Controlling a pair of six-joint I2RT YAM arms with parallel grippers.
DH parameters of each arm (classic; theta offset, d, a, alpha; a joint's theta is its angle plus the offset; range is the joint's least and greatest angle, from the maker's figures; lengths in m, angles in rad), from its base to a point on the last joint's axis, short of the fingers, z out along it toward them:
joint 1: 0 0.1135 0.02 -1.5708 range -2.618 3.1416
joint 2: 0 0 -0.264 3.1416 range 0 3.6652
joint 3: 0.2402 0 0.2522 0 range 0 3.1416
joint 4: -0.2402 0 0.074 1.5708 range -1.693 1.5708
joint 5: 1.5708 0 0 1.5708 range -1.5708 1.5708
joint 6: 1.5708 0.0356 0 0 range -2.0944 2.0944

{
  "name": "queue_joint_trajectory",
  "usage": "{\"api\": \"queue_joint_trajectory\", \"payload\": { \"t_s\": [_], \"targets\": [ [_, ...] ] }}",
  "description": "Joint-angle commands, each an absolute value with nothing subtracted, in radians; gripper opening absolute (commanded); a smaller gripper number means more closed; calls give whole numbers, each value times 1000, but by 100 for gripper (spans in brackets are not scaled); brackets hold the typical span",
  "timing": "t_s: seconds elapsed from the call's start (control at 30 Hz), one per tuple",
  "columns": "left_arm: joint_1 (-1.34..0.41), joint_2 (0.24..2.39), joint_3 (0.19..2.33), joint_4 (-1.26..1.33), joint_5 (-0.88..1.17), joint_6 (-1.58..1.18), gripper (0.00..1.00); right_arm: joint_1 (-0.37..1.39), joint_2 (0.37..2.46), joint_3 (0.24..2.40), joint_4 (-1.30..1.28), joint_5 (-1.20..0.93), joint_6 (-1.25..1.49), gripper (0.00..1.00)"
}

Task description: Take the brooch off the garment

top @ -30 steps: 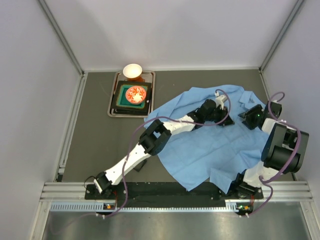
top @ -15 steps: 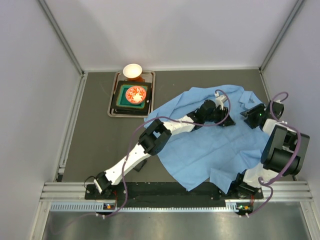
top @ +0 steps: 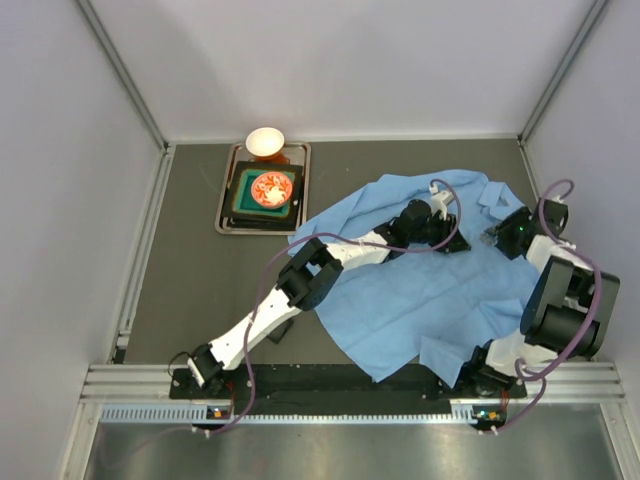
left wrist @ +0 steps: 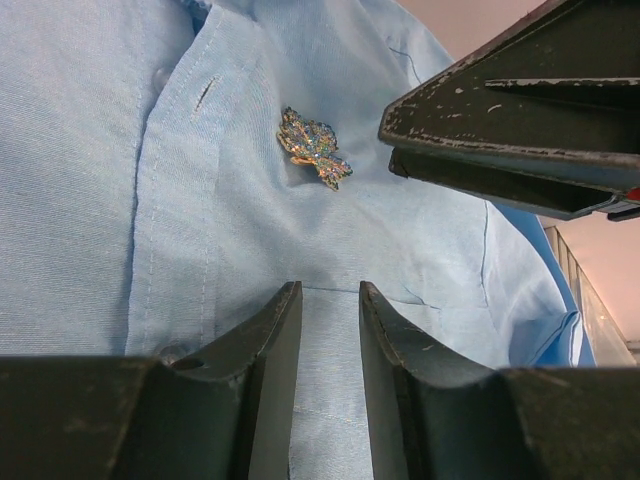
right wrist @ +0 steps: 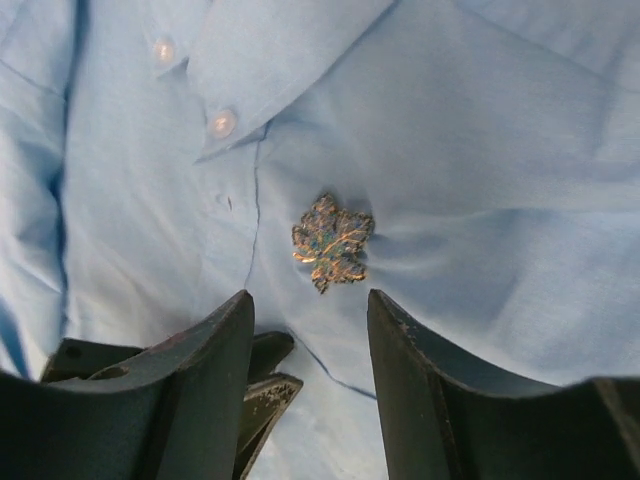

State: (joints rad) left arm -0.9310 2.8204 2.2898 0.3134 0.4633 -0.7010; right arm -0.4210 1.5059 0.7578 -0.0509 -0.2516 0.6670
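The light blue shirt [top: 400, 290] lay spread and wrinkled over the right half of the desk [top: 190, 290], with both arms reaching onto its upper part near the collar [right wrist: 290, 60]. The brooch [left wrist: 313, 147], a small leaf-shaped piece glinting gold and blue, sat on the shirt front just beside the button strip, a little below a pale button [right wrist: 222, 123].

The left pincer [left wrist: 328, 330] was low over the cloth with its fingers only narrowly parted and bare fabric showing in the slit between them. The brooch lay ahead of its tips, slightly left of the line of the gap, apart from both fingers.

The right pincer [right wrist: 310, 335] came in from the opposite side, its fingers spread wider and gripping nothing. In its own wrist view the brooch lay just beyond the fingertips, in line with the gap but not between the fingers. In the left wrist view its dark tip stood just beside the brooch on the right; whether it touched could not be told. The two pincers faced each other with the brooch between them.

A metal tray [top: 225, 205] sat well apart at the far left of the desk.
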Motion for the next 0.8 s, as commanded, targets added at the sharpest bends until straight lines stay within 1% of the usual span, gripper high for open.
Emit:
{"api": "queue_joint_trajectory", "payload": {
  "t_s": [0.0, 0.03, 0.1, 0.2, 0.4, 0.63, 0.77],
  "targets": [
    [-939, 2757, 2279, 311, 483, -695, 36, -301, 1520, 925, -261, -25, 418, 50],
    [-939, 2755, 2279, 311, 485, -696, 36, -279, 1525, 934, -274, 76, 391, 51],
    [-939, 2754, 2278, 310, 491, -695, 36, -244, 1560, 974, -339, 142, 345, 50],
    [-939, 2741, 2260, 311, 488, -695, 36, -218, 1614, 1017, -386, 190, 312, 45],
    [-939, 2740, 2252, 325, 503, -733, 38, -92, 1756, 1094, -451, 452, 249, 45],
    [-940, 2741, 2252, 310, 488, -712, 43, -52, 1810, 1120, -445, 551, 230, 45],
    [-940, 2741, 2250, 310, 488, -712, 43, -46, 1821, 1135, -446, 552, 222, 45]
  ]
}}
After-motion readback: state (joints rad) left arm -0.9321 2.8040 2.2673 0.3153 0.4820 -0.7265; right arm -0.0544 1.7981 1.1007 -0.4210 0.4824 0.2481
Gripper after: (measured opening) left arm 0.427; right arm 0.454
